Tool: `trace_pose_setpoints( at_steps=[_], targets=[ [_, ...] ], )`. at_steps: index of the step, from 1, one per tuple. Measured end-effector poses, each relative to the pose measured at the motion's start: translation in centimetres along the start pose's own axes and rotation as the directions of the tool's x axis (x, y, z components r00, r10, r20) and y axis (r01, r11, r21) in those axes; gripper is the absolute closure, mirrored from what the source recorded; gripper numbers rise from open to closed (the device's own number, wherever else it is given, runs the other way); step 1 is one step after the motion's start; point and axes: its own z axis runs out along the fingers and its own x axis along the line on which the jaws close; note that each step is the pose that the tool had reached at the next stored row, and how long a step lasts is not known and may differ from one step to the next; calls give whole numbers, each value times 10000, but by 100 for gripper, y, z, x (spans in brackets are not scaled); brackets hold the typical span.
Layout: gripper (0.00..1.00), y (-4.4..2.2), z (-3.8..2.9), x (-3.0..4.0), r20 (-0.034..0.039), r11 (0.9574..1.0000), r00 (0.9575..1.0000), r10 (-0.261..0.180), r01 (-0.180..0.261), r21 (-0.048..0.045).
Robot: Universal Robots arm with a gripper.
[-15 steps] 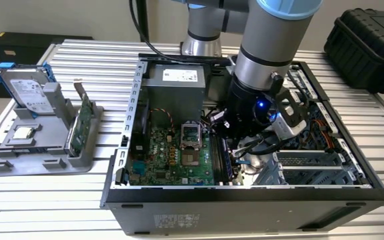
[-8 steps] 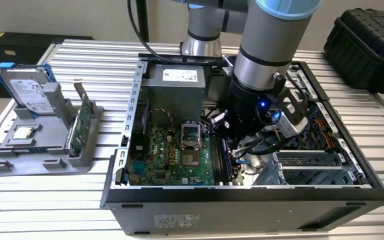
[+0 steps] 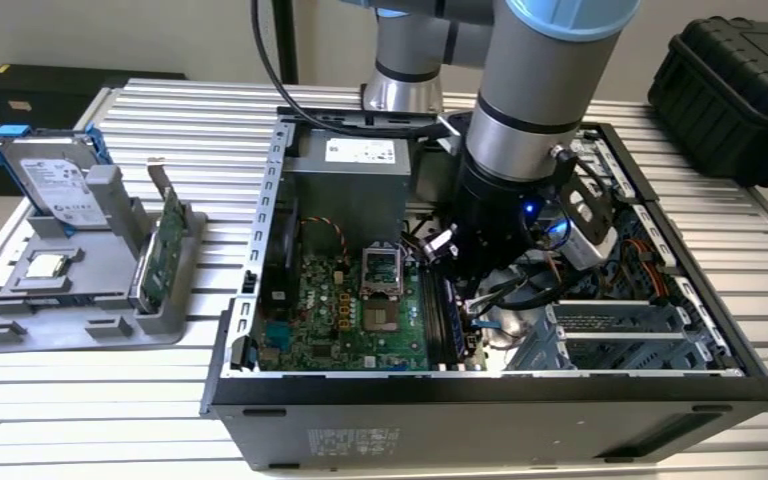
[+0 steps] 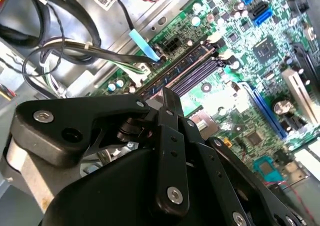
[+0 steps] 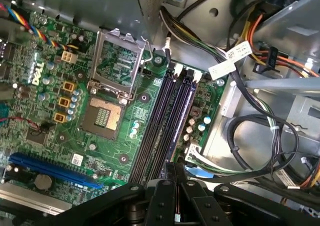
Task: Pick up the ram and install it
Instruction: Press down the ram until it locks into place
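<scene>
Both wrist views: gripper (image 5: 175, 183) is hovering low over the near end of the memory slots (image 5: 169, 113); fingers (image 4: 172, 106) are sitting narrow, nearly together. Cannot tell whether they are pinching anything.

Exterior view: the ram (image 3: 452, 315) is standing edge-on as 1 dark strip in the slot row, under the arm (image 3: 524, 150), inside the open computer case (image 3: 491, 395).

First wrist view: the open processor socket (image 5: 107, 111) is lying beside the slots; cable bundles (image 5: 260, 136) are crowding the other side.

Farther off, on the exterior view's left: a grey holder (image 3: 84, 325) is carrying a hard drive (image 3: 51, 180) and a green card (image 3: 168, 250).
</scene>
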Motion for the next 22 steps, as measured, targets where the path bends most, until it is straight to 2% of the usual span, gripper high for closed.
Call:
trace_pose_setpoints(
  at_steps=[3, 8, 12, 17, 22],
  targets=[
    [100, 1, 1, 2, 23, 9991, 9991, -423, 423, 5],
    [100, 2, 1, 5, 54, 9948, 9947, -1023, 1023, 17],
    [100, 3, 1, 8, 78, 9888, 9888, -1490, 1490, 26],
    [100, 5, 3, 11, 116, 9738, 9737, -2274, 2273, 46],
    [100, 5, 6, 13, 156, 9515, 9513, -3078, 3077, 68]
  ],
)
